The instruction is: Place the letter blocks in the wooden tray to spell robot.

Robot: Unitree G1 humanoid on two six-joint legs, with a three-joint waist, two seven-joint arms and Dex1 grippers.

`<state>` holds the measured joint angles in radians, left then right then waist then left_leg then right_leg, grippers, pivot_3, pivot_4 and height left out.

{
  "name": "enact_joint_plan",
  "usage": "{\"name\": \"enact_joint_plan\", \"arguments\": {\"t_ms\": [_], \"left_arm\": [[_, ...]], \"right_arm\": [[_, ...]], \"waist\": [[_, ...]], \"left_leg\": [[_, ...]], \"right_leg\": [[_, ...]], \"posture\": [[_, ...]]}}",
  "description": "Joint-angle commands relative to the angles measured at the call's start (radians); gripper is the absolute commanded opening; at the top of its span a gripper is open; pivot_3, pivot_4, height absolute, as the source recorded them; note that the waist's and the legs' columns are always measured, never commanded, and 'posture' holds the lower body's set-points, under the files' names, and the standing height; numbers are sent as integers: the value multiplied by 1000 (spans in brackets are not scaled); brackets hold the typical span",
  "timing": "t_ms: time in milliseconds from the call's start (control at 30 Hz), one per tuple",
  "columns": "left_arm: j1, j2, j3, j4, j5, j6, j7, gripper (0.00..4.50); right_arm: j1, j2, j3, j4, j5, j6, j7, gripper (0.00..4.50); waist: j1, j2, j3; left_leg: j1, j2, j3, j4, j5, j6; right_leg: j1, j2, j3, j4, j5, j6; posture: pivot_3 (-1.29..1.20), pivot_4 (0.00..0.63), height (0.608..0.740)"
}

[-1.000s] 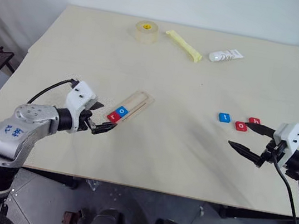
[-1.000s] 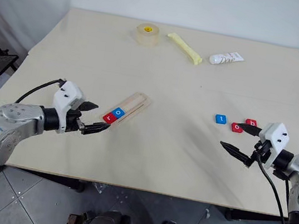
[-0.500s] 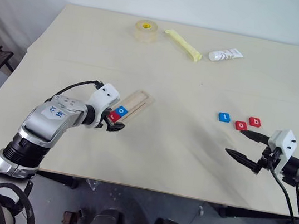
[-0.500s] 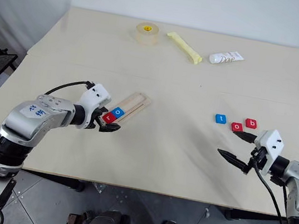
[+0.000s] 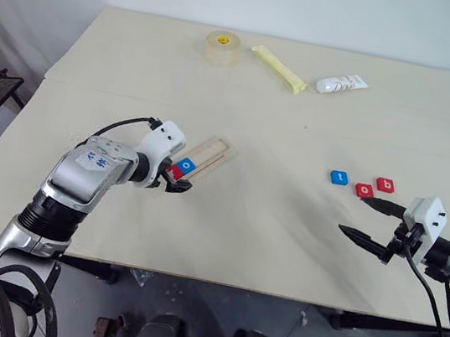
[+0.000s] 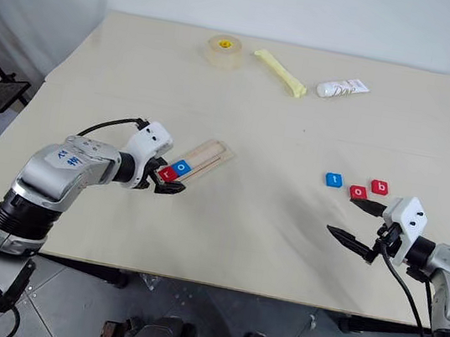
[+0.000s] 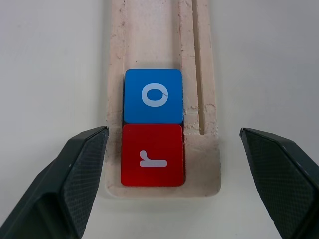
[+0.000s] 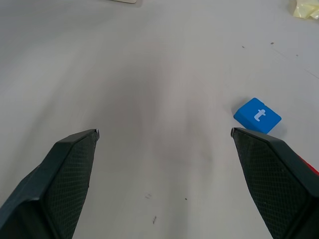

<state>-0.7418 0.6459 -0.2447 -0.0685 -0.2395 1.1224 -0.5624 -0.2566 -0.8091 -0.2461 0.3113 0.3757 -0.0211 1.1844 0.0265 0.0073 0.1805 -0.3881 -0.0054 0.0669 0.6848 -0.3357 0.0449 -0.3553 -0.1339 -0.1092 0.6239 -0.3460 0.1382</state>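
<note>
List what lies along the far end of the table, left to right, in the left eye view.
Round roll of clear tape with a yellow core → pale yellow stick → white squeeze tube.

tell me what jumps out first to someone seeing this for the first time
The wooden tray near the table's left side already holds a red r block and a blue o block, with the open left gripper straddling its end. To the right lie the loose t block, o block and b block, by the open right gripper.
</note>
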Motion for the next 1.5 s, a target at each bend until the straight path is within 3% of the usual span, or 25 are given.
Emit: {"name": "enact_joint_plan", "arguments": {"t_ms": [33,467,933,1100,1333,1500], "left_arm": [[-8,13,-13,-10,19,21,-8,4500],[-64,19,-14,-26,40,64,1,4500],[-52,-21,-48,79,49,24,-34,4500],[-57,-27,-67,111,64,-4,-53,3393],[-99,11,-143,94,140,-224,-153,3390],[-183,-53,-194,105,159,-340,-248,3390]], "right_arm": [[-2,-25,-34,-27,13,-4,-7,4445],[-15,-26,-26,-13,6,-3,-13,4445],[-20,-28,-25,-18,3,2,-24,4445],[-30,-33,-27,-14,-1,2,-31,4500],[-25,-42,-35,-18,5,1,-39,4500],[-3,-51,-48,-37,14,-8,-33,4500]], "waist": [[-1,0,0],[-3,0,0],[1,0,0],[1,0,0],[2,0,0],[2,-1,0]], "left_leg": [[0,0,0,0,0,0],[-1,0,0,0,0,0],[0,0,0,0,0,0],[0,0,-1,1,0,0],[-1,0,-1,1,0,0],[-3,-1,-1,1,0,0]], "right_leg": [[0,0,0,0,0,0],[0,0,0,0,0,0],[0,0,0,0,0,0],[0,0,0,1,0,0],[0,0,0,1,0,0],[-2,0,-1,1,0,0]], "posture": [[0,150,740],[0,150,740],[0,150,740],[0,150,740],[0,150,740],[0,150,740]]}}
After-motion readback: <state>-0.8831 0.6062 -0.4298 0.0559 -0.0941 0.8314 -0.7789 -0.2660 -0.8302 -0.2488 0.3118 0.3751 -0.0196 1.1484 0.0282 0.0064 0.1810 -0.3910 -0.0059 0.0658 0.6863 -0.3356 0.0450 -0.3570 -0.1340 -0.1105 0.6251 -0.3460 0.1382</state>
